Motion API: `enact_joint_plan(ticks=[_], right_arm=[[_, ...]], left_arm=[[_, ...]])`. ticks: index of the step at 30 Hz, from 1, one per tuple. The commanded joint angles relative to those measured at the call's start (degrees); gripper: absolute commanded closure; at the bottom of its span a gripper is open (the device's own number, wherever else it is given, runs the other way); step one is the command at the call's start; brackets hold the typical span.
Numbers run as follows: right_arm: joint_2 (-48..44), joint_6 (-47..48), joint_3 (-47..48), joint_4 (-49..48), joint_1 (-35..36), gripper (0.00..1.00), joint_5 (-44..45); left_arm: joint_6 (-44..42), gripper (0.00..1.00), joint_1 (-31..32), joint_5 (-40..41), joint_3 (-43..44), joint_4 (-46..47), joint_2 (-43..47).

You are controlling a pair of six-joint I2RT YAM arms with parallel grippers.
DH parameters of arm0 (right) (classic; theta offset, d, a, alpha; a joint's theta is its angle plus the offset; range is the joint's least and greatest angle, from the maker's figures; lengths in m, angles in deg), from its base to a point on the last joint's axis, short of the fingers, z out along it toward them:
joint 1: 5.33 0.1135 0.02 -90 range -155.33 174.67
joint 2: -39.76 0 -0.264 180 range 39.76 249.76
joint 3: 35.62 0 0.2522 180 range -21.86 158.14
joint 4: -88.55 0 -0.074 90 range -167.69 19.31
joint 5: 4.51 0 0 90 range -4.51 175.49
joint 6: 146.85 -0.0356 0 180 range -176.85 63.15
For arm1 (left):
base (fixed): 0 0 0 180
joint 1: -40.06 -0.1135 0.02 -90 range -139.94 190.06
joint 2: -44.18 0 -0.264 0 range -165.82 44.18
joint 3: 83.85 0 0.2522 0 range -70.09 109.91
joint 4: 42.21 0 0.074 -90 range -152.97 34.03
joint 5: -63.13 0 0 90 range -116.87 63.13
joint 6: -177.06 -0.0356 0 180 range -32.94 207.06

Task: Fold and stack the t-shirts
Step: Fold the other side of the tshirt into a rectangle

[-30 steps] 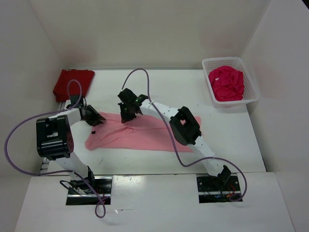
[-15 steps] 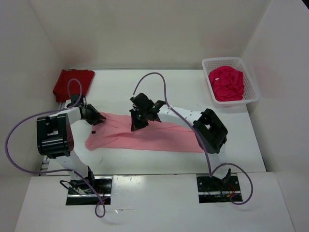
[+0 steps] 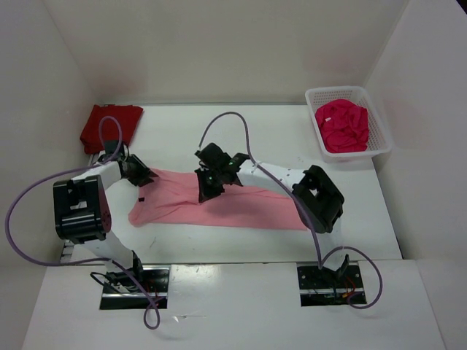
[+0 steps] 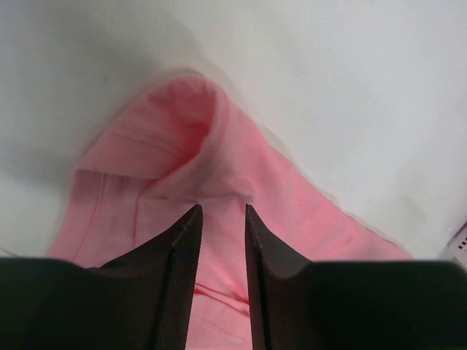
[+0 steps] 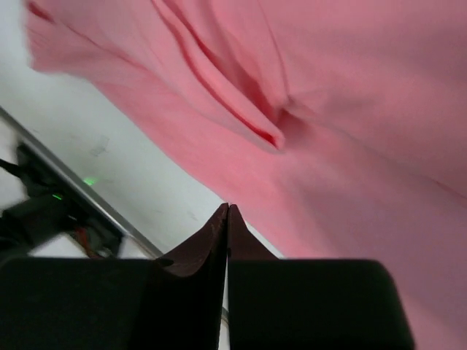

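While left pincer (image 4: 222, 210) hovers part open over the light pink shirt (image 3: 248, 208), right pincer (image 5: 226, 208) hangs closed over it, basket (image 3: 357, 155) well apart.

On my left wrist feed, the left gripper (image 4: 221, 219) has its dark jaws parted just short of a raised fold of the light pink shirt (image 4: 186, 138). The shirt's rolled edge curls just ahead on the white counter (image 4: 350, 80).

Left arm bent; left gripper (image 4: 222, 210) hovers over pink shirt (image 4: 182, 138) with narrowly parted, empty fingers. Right arm reaches leftward; right gripper (image 5: 227, 207) angled down, fingertips pressed together.
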Motion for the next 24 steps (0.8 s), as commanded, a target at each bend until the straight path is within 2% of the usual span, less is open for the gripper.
enact_joint_plan(ticks=[1, 4, 8, 14, 19, 24], right_arm=[[-0.21, 0.53, 9.14, -0.09, 0.48, 1.0, 0.44], [5.76, 0.53, 17.04, -0.09, 0.48, 1.0, 1.75], [17.6, 0.53, 33.8, 3.95, 1.09, 1.0, 2.37], [30.8, 1.58, 50.87, 12.03, 1.62, 1.0, 3.6], [33.81, 1.58, 54.76, 13.62, 2.76, 1.0, 2.9], [34.34, 1.58, 53.63, 13.62, 3.29, 1.0, 2.9]], left_arm=[[0.79, 0.63, -0.08, 0.85, 0.95, 0.43, 6.75], [0.79, 0.63, -0.08, 0.85, 0.43, 0.43, 7.38], [0.27, 0.63, 0.62, 0.85, 0.43, -0.09, 6.85], [-0.26, 0.63, 1.68, 0.85, 0.95, -0.09, 3.61], [-0.26, 0.63, 1.68, 0.85, 0.95, 0.43, 1.24], [-0.26, 0.63, 1.68, 0.85, 2.01, 0.43, -0.97]])
